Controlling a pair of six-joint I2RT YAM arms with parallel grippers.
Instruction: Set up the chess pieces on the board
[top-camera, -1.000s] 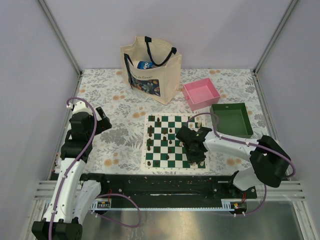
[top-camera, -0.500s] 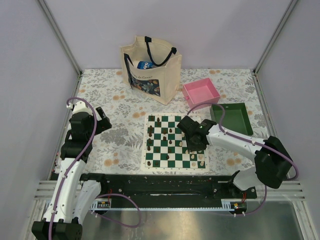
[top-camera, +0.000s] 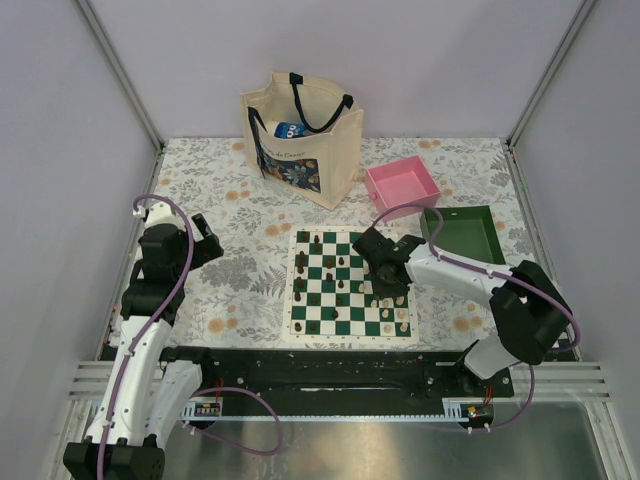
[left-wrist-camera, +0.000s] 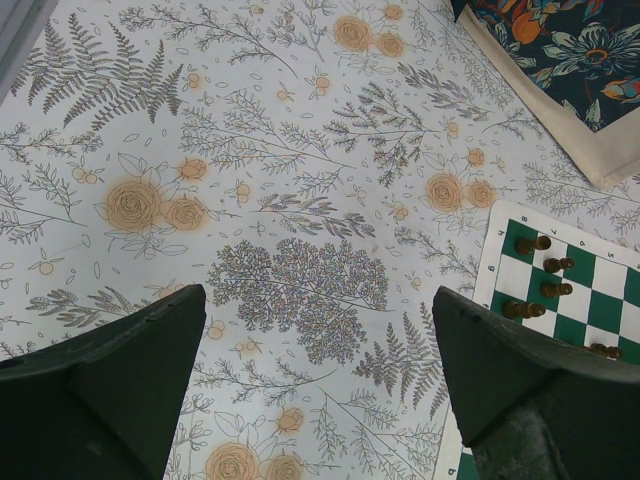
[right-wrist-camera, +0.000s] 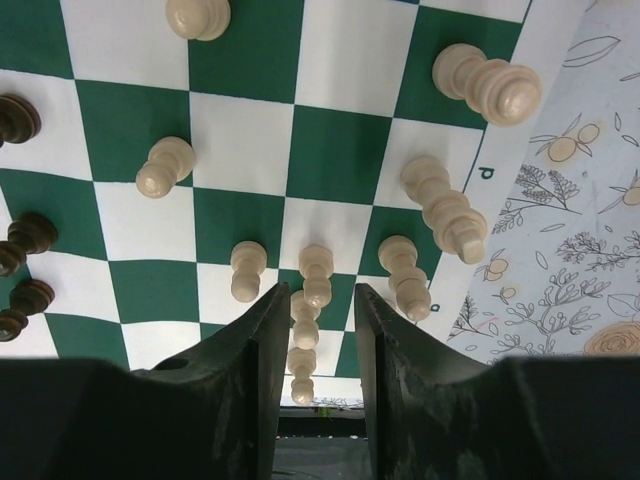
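1. The board (top-camera: 345, 334) lies flat on the floral tabletop (top-camera: 230, 215), just beyond the arms' bases and a little right of centre.
2. Dark pieces (top-camera: 318, 243) stand scattered over its left and middle squares. Cream pieces (right-wrist-camera: 163, 166) are gathered along its right side.
3. The right arm reaches in from the right, and the right end effector (top-camera: 385, 280) hangs over the board's right half, pointing down.
4. In the right wrist view, the right end effector (right-wrist-camera: 321, 290) has its fingers (right-wrist-camera: 250, 360) only narrowly parted.
5. One of the cream pieces sits in that gap and another stands just past the fingertips. A strip of board shows between the piece in the gap and one finger, so the end effector has hold of nothing.
6. More cream pieces flank the fingers, all upright. Three dark pieces show at the left edge of that view.
7. The left end effector (top-camera: 207, 243) is over bare tabletop, well to the left of the board.
8. In its own view, the left end effector (left-wrist-camera: 318, 295) is spread wide with nothing between the fingers. The board's corner, with a few dark pieces, lies off to the right.
9. A bag (top-camera: 300, 135) stands at the back. A pink tray (top-camera: 402, 187) and a green tray (top-camera: 462, 238) lie to the right.
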